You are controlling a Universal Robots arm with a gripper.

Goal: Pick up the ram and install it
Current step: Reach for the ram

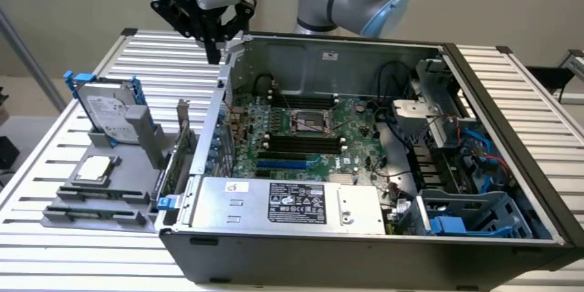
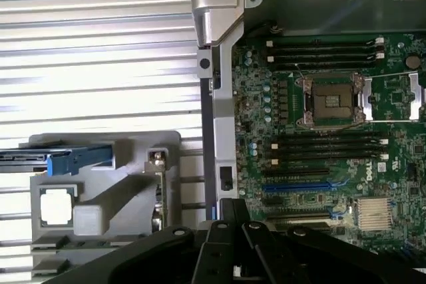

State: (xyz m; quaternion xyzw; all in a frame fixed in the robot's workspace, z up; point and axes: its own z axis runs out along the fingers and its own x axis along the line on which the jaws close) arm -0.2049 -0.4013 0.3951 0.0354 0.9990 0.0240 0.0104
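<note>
One shut, empty end effector [image 1: 215,52] above the case [image 1: 319,264] corner, ram [image 1: 100,193] well apart.

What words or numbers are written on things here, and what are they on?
"DELL": white letters on the green motherboard, wrist view.
Power supply label: too small to read.
Hard drive label: too small to read.
Sticker on the computer case wall: too small to read.
</note>
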